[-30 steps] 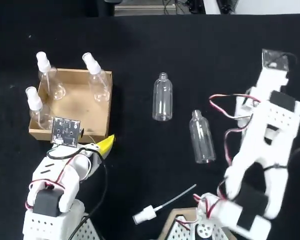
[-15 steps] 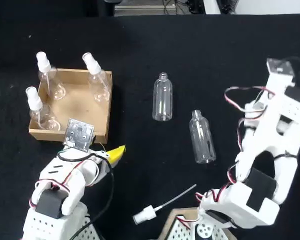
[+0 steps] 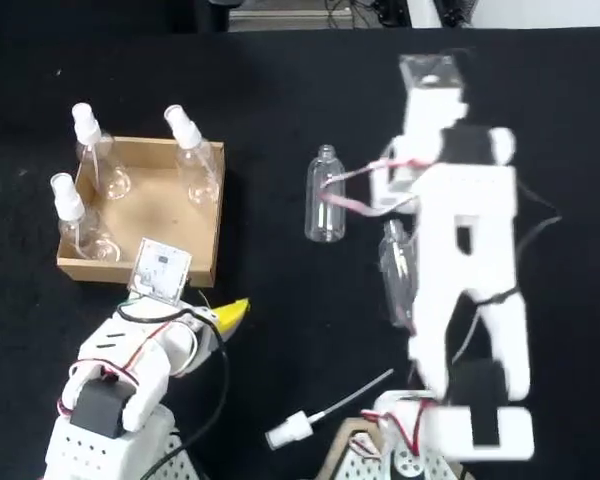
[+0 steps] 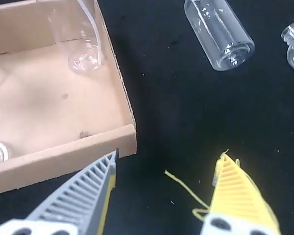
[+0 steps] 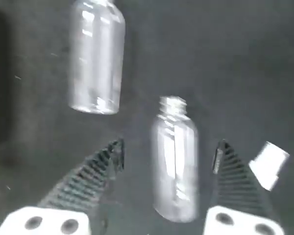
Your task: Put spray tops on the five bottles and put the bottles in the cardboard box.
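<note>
Uncapped bottle lies flat on the black bench. Its long axis runs from the near edge toward the far edge, and its open threaded neck points to the far edge, tipped a little to the left. It sits below the right jaws, which stand wide apart with one tip on either side of the bottle's shoulder. In the high view the right arm stretches over this bottle and covers its right side. A second uncapped bottle lies just to the left and nearer the far edge, roughly parallel, neck also toward the far edge, outside the jaws. A loose spray top lies by the near edge, its thin dip tube slanting toward the right arm's base. Toward the left edge sits the cardboard box, with three spray-topped bottles standing in it. The left jaws, apart and holding nothing, hover just off the box's near right corner.
</note>
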Controlling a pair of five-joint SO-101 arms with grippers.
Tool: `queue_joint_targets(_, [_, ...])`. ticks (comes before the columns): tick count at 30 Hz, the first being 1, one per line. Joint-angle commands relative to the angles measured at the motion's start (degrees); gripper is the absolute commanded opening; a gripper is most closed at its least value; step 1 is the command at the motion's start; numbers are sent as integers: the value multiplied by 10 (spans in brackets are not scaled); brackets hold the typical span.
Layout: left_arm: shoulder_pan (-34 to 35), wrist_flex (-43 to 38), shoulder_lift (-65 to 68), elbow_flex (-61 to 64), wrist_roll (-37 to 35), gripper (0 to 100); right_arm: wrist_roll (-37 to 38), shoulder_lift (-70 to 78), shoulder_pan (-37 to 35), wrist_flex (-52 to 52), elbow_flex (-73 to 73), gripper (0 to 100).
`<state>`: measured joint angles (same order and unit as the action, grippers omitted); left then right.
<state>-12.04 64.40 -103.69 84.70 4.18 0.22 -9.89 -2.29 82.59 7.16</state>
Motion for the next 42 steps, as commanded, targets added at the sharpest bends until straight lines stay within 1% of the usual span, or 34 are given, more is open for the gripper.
queue_joint_targets(1, [-2, 2, -1, -22, 11, 296, -47, -81, -56, -146, 140, 257])
queue_joint_targets(5, [-2, 2, -1, -21, 11, 296, -96, -123, -106, -271, 258, 257])
queue_joint_targets(9, [-2, 2, -1, -20, 11, 296, -118, -116, -129, -338, 286, 257])
queue_joint_targets(14, [-2, 2, -1, -20, 13, 296, -122, -44, -129, -367, 251, 258])
queue_joint_targets(26, [-2, 2, -1, -20, 15, 296, -116, 175, -127, -367, 124, 257])
queue_joint_targets(28, [-2, 2, -1, -20, 15, 296, -107, 196, -127, -367, 114, 210])
queue_joint_targets(30, [-2, 2, -1, -20, 15, 296, -89, 207, -127, -367, 113, 103])
queue_joint_targets(31, [-2, 2, -1, -20, 15, 296, -87, 207, -127, -367, 115, 40])
queue_joint_targets(32, [-2, 2, -1, -20, 15, 296, -87, 205, -126, -364, 118, 4])
queue_joint_targets(33, [-2, 2, -1, -20, 15, 296, -88, 202, -125, -361, 124, 25])
queue_joint_targets(37, [-2, 2, -1, -20, 15, 296, -85, 137, -130, -332, 204, 12])
queue_joint_targets(42, [-2, 1, -1, -21, 14, 296, -89, -51, -140, -365, 402, 11])
